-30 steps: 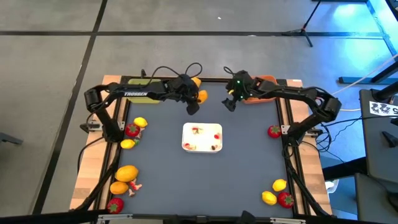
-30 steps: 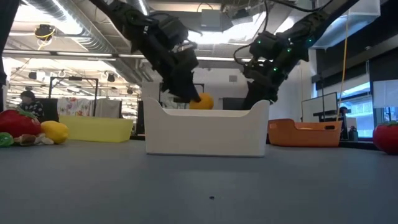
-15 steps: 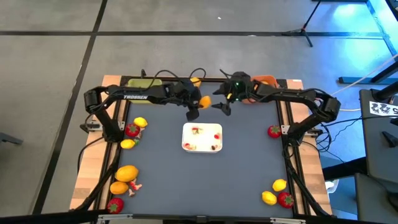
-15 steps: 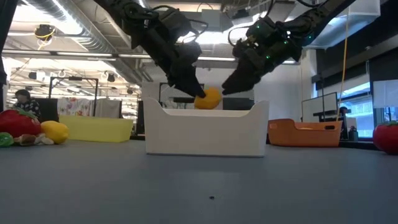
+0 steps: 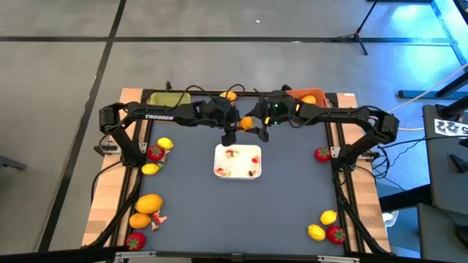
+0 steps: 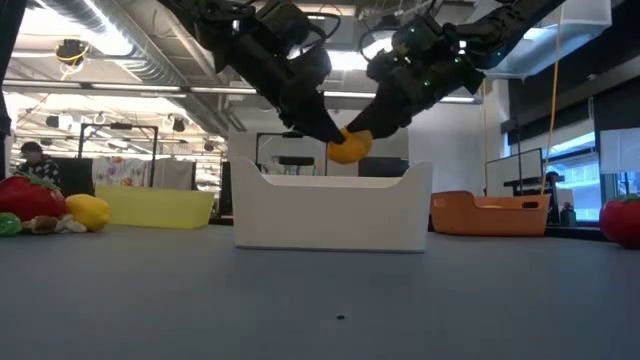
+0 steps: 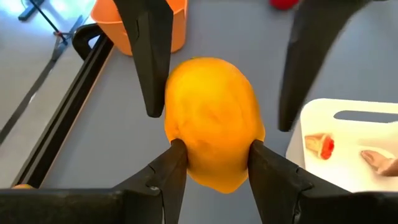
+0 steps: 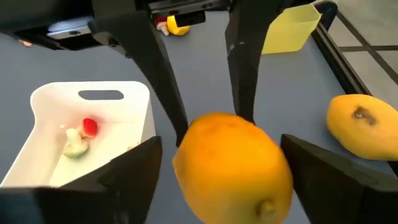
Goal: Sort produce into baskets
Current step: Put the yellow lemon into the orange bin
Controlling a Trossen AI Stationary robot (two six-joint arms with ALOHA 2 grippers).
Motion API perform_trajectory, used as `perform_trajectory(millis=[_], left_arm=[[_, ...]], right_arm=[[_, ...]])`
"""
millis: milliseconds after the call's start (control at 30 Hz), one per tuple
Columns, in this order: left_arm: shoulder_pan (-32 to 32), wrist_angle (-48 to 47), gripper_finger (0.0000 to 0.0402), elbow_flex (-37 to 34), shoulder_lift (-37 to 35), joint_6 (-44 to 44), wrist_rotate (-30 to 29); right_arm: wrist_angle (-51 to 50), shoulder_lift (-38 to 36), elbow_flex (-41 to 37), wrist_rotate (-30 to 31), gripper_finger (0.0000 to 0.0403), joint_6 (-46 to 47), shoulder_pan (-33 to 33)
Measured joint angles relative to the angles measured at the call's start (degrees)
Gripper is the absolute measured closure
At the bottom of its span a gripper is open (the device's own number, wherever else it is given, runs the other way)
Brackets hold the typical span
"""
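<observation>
An orange fruit [image 5: 246, 123] hangs in the air over the far middle of the table, just beyond the white tray [image 5: 218, 150]. My left gripper [image 7: 214, 152] is shut on it, reaching in from the left. My right gripper [image 8: 221, 146] comes from the right and stands open, one finger on each side of the same fruit [image 8: 233, 165]. The yellow-green basket [image 5: 168, 97] sits at the far left. At the far right the orange basket [image 5: 307, 95] holds one orange piece. Another orange fruit [image 8: 360, 124] lies on the table by the far edge. My left gripper pinches the orange fruit's two sides [image 7: 186, 146] between its fingertips, at the end of the fruit nearest the wrist. The fingers slant down from the table's left. The fruit [image 6: 347, 147] sits at their free ends, lifted clear above the tray's far wall. My right gripper's fingers [image 7: 152, 74] flank the fruit closely; whether they touch it I cannot tell.
The white tray holds small red and pale scraps. Lemons and a strawberry [image 5: 155, 153] lie along the left edge, with more produce at the near left corner [image 5: 149, 203]. One strawberry [image 5: 322, 154] lies at the right edge, and another sits at the near right corner [image 5: 328, 217].
My left gripper has carried the orange fruit toward the table's right and a little toward the near edge, keeping it lifted. My right gripper has swung left from the orange basket toward the fruit, rolling as it went, and now straddles it.
</observation>
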Motion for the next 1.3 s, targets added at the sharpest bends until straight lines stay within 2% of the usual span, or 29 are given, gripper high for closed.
perform_trajectory(millis=[233,300,433,533,700,833,933,1167,1300], left_arm=[[-0.35,-0.02,0.0249,0.0,0.0,2.24,-0.13],[-0.33,0.17,0.0249,0.0,0.0,2.24,-0.25],[-0.31,0.62,0.0249,-0.02,0.0,1.94,-0.47],[-0.3,0.77,0.0242,-0.02,0.0,1.47,-0.49],[-0.19,2.19,0.0189,0.04,-0.06,-1.2,-1.21],[-0.22,0.9,0.014,0.04,-0.11,-1.84,-3.51],[-0.24,-1.14,0.0121,0.04,-0.11,-0.92,-4.21],[-0.18,-4.84,0.012,0.02,-0.09,-1.43,-5.03],[-0.19,-5.02,0.0121,-0.12,-0.09,-1.47,-5.15]], right_arm=[[-1.04,-0.03,0.02,-0.62,0.021,-0.3,-0.17],[-1.11,-0.07,0.02,-0.58,0.0235,-1.15,-0.2],[-1.21,-0.11,0.04,0.05,0.0237,-1.41,-0.2],[-1.25,-0.11,0.04,0.09,0.0222,-1.38,-0.2],[-1.82,-0.21,0.02,2.04,0.0216,-1.39,-0.17],[-4.21,-2.27,0.02,7.9,0.0223,-1.39,-0.17],[-9.06,-5.34,0.02,13.41,0.0219,-1.43,-0.63],[-23.06,-13.59,0.04,28.29,0.0213,-0.53,-3.0],[-31.77,-17.49,0.01,32.99,0.0212,1.31,-6.54]])
